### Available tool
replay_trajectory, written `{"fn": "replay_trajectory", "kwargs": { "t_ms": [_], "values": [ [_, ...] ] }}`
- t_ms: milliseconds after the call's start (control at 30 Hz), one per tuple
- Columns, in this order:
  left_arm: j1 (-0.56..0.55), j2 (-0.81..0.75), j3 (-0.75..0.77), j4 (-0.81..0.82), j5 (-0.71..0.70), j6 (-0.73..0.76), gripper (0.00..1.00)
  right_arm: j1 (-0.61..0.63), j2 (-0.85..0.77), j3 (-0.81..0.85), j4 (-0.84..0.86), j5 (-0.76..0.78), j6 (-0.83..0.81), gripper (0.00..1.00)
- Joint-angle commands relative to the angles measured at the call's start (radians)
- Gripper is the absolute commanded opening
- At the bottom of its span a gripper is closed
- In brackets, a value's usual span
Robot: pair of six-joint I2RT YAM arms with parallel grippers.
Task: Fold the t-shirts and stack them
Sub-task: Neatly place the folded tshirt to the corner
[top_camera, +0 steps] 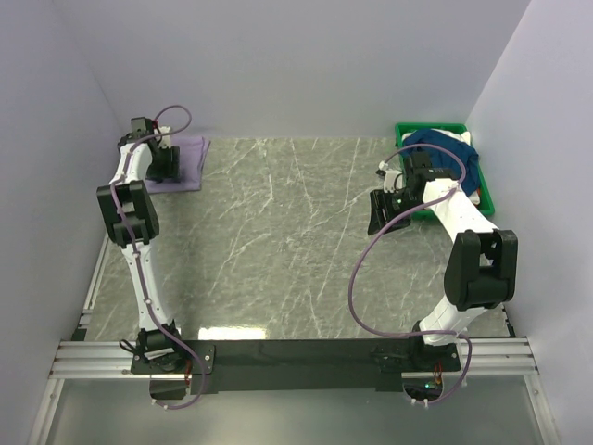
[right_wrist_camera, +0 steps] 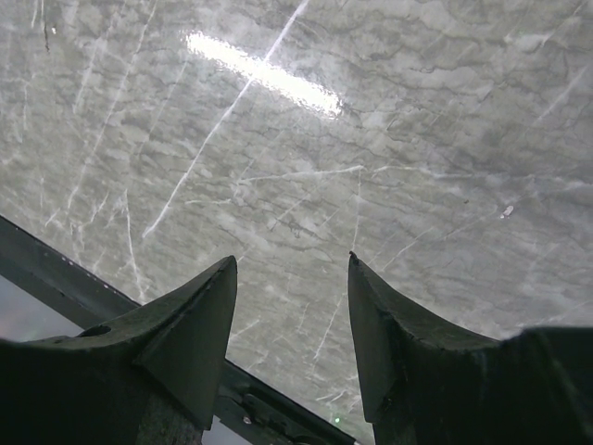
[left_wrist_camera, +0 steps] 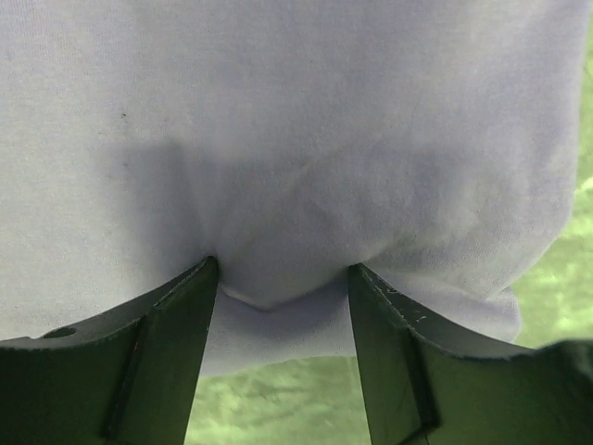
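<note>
My left gripper (top_camera: 159,163) (left_wrist_camera: 283,269) is at the table's (top_camera: 278,232) far left corner, pressed down on the folded lavender t-shirt (top_camera: 192,159) (left_wrist_camera: 296,139). Its fingers (left_wrist_camera: 162,334) are spread, with a pucker of the cloth pushed up between them. My right gripper (top_camera: 384,215) (right_wrist_camera: 292,264) hangs over bare marbled table, fingers apart and holding nothing, just beside the green bin (top_camera: 488,199) at the far right. A dark navy t-shirt (top_camera: 443,148) lies heaped in that bin.
</note>
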Motion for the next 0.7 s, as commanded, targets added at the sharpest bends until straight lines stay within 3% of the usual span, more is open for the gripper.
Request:
{"fn": "replay_trajectory", "kwargs": {
  "t_ms": [0, 167, 333, 467, 667],
  "values": [
    [0.004, 0.065, 0.035, 0.038, 0.01, 0.054, 0.65, -0.009, -0.018, 0.0, 0.015, 0.011, -0.01, 0.59],
    [0.004, 0.055, 0.02, 0.096, 0.013, 0.117, 0.67, -0.009, 0.001, 0.016, 0.008, 0.004, -0.012, 0.59],
    [0.004, -0.055, -0.044, 0.138, 0.039, 0.159, 0.7, -0.009, -0.004, 0.043, 0.0, 0.002, -0.018, 0.59],
    [0.002, -0.203, -0.054, 0.155, 0.107, 0.163, 0.99, -0.011, -0.005, 0.094, -0.014, 0.024, -0.032, 0.59],
    [0.002, -0.466, -0.109, 0.198, 0.25, 0.078, 1.0, -0.021, -0.033, 0.171, -0.008, 0.079, -0.05, 0.6]
  ]
}}
